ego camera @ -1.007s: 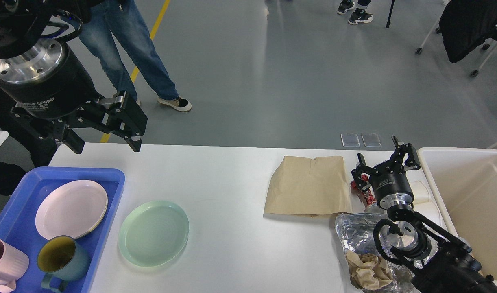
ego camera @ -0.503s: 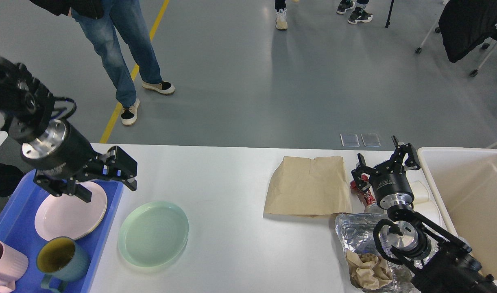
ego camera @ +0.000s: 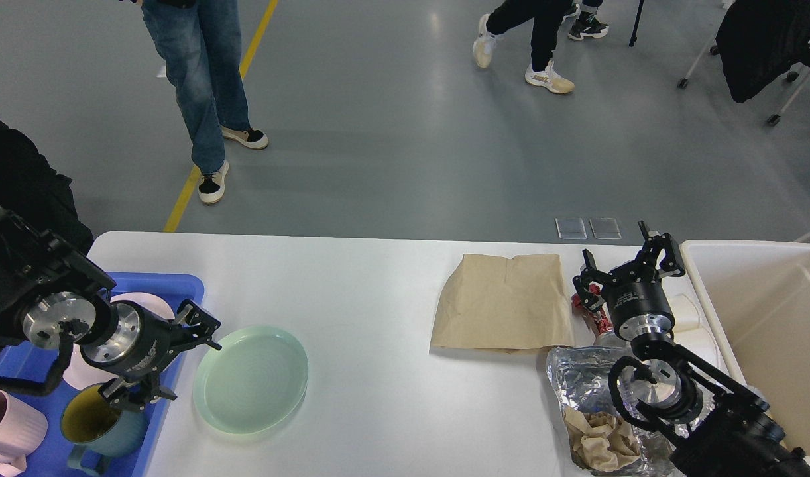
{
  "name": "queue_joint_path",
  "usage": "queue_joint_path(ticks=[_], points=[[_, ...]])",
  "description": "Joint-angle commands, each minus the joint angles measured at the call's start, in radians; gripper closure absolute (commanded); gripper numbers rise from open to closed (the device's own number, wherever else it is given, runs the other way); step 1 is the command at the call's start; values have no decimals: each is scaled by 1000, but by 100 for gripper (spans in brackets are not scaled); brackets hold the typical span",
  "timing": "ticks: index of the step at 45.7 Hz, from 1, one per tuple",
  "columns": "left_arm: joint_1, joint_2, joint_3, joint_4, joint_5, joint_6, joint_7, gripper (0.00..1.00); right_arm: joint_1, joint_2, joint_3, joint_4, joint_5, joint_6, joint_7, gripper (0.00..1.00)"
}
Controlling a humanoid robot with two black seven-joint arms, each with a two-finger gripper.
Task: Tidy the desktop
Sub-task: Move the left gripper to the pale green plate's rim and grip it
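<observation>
The white desktop [ego camera: 372, 291] spans the view. A pale green plate [ego camera: 251, 379] lies on it at the left. My left gripper [ego camera: 189, 361] is open, low beside the plate's left rim, its fingers spread along that edge with nothing between them. On the right lie a brown paper bag [ego camera: 504, 301], a red wrapper [ego camera: 594, 318], crumpled foil [ego camera: 580, 374] and a crumpled brown napkin [ego camera: 600, 440]. Over the red wrapper hovers my right gripper [ego camera: 627, 262], open and holding nothing.
A blue tray [ego camera: 179, 288] at the left edge holds a pink plate [ego camera: 143, 301], a teal mug [ego camera: 103, 421] and a pink mug [ego camera: 10, 430]. A cream bin [ego camera: 763, 318] stands at the right. People walk on the floor beyond the table.
My left arm has come down from high above the tray and swung toward me, ending low at the green plate's left rim. The right arm has not moved.
</observation>
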Motion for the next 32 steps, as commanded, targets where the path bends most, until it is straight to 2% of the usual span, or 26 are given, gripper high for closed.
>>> queue_joint_path(ticks=[1,11,27,32], points=[[82,-24,-58,-2,-74,102,56,12,0,0,0,0,0,0,0,0],[234,-35,-156,56,-77,232,62,8,0,0,0,0,0,-1,0,0],[318,-40,-239,130,-76,295,61,11,0,0,0,1,0,0,0,0],[329,-40,-249,133,-76,323,61,15,0,0,0,0,0,0,0,0]])
